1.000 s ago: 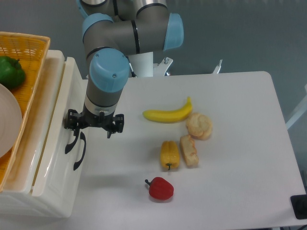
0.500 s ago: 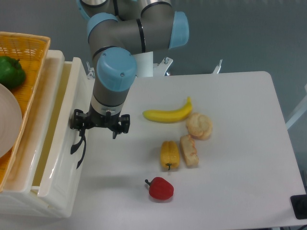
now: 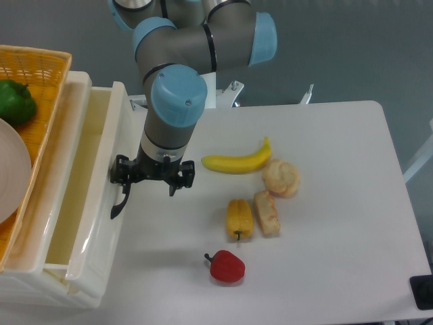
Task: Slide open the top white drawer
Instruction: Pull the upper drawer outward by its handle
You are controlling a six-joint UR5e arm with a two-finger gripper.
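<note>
- The arm (image 3: 196, 51) had grey tube segments with light blue round caps on the joints.
- The gripper (image 3: 153, 177) was black, under a silver ring.

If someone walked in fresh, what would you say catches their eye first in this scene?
Probably the grey and blue robot arm at upper centre, its claw at the black handle of the top white drawer, which stands pulled out at left. Next, the food on the white table: a yellow banana and a red pepper.
</note>
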